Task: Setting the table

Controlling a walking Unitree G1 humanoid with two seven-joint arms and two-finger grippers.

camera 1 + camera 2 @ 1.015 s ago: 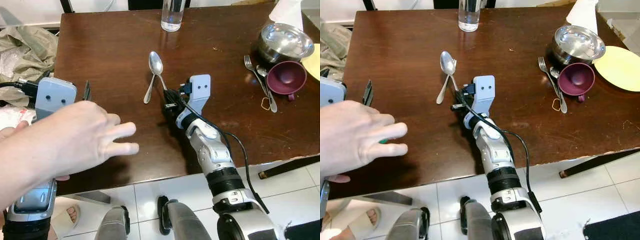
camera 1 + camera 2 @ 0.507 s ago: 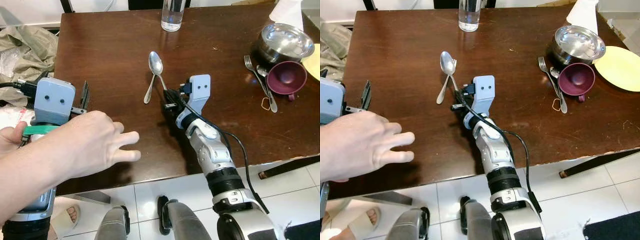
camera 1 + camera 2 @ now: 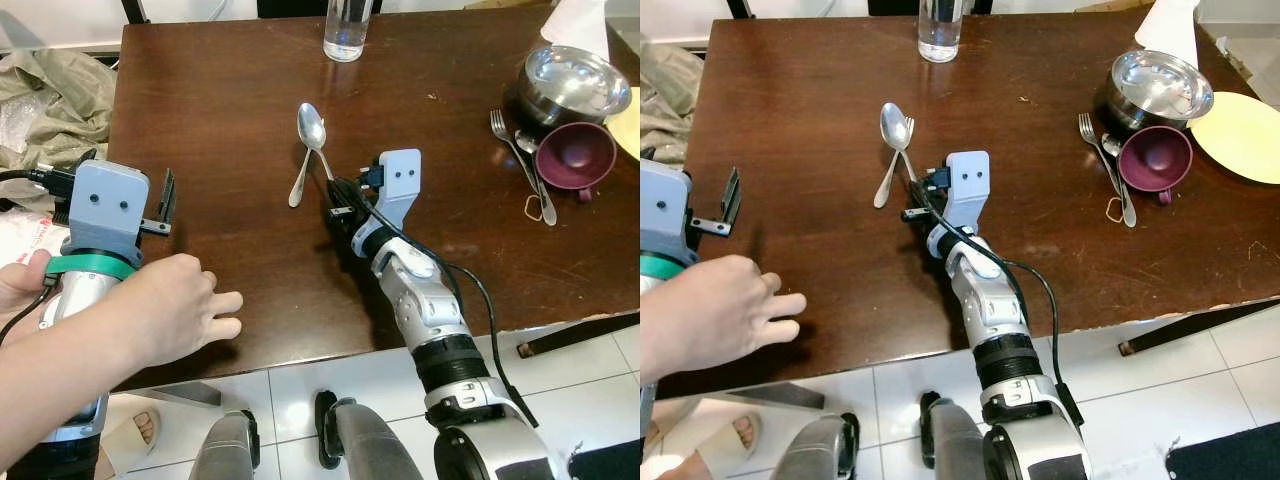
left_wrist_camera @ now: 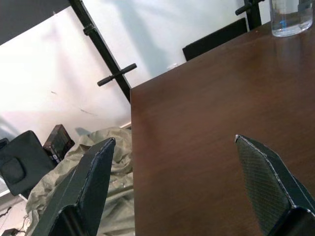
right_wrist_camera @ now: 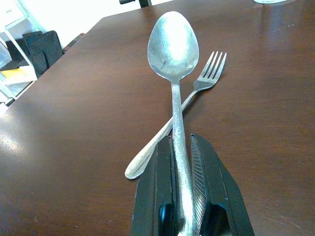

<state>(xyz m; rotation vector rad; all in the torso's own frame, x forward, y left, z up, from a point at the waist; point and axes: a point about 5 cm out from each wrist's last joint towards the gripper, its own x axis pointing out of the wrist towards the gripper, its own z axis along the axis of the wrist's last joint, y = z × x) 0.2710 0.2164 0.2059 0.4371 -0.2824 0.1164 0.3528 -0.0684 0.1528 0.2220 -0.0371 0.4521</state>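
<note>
Steel spoon lies mid-table across a fork, its handle pinched by the right gripper. The left gripper hangs spread at the table's near left edge, beside a person's hand. Little looks set: bowl, cup and more cutlery sit bunched at the far right.

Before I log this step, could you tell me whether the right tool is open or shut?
Shut: in the right wrist view the right tool has both black fingers pressed against the spoon handle, which crosses over the fork.
</note>
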